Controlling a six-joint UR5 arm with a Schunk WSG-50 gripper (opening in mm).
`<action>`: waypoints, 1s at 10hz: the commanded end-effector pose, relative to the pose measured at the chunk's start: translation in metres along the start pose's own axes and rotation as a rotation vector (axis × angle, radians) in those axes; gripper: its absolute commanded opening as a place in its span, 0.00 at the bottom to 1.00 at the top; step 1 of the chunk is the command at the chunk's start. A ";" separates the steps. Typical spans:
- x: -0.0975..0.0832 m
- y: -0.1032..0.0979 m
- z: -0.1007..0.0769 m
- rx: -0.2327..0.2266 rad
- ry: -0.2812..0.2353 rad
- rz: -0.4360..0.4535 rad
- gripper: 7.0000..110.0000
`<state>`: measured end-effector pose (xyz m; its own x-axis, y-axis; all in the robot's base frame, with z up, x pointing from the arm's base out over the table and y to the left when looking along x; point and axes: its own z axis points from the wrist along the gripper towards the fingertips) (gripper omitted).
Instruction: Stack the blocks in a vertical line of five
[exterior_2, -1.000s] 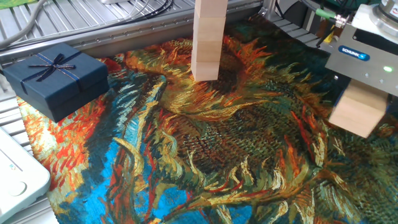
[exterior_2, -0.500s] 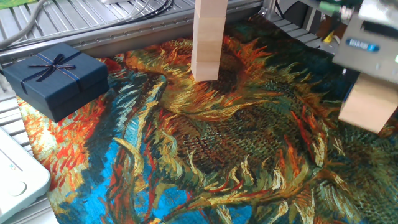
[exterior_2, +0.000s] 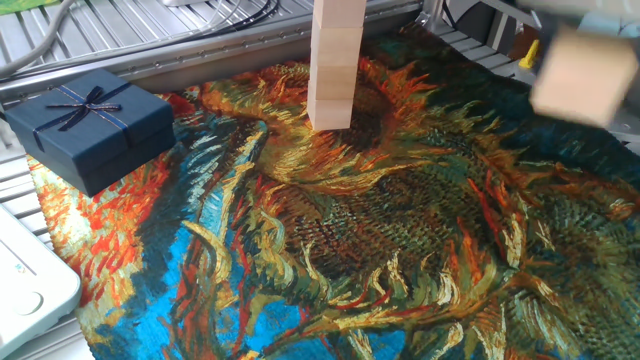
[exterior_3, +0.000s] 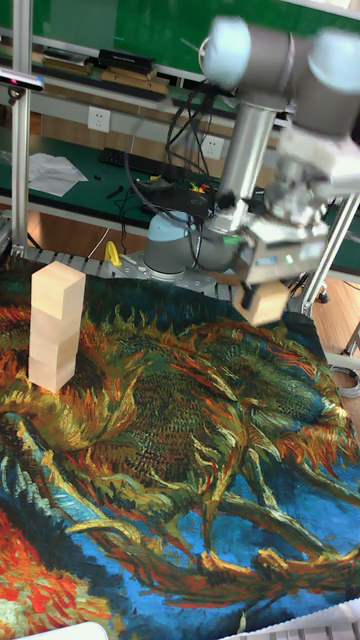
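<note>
- Four cubes, as far as the tall fixed view lets me count, stand in the stack (exterior_3: 56, 325) at about nine o'clock on the sunflower-print cloth (exterior_3: 170, 470); the fixed view cuts its top off, so I go by the tall one.
- My gripper (exterior_3: 262, 290) is clamped on a fifth wooden block (exterior_2: 580, 75), which hangs clear of the cloth at roughly two o'clock, well apart from the stack.
- A second ago that block sat much lower, just above the cloth at the right edge; half a second ago it was a little higher, and now it is up near the top of the fixed view and motion-blurred. I am lifting it.
- The stack itself has not shifted across those views, and neither has the dark blue gift box (exterior_2: 92, 125) at about ten o'clock.
- I judge this to be the carry phase: pick done, transfer to come.
- The lift looks needed, since the block has to clear the stack's top before I can set it down squarely.
- With this one placed, I reckon no more blocks would remain.
</note>
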<state>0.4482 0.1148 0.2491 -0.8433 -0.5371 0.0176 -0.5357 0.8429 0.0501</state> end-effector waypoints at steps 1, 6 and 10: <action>0.035 -0.053 -0.041 -0.004 0.008 -0.123 0.00; 0.064 -0.077 -0.018 0.026 0.040 -0.139 0.00; 0.048 -0.045 -0.019 -0.103 -0.027 0.024 0.00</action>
<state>0.4322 0.0319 0.2634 -0.7923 -0.6092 0.0323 -0.6053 0.7916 0.0831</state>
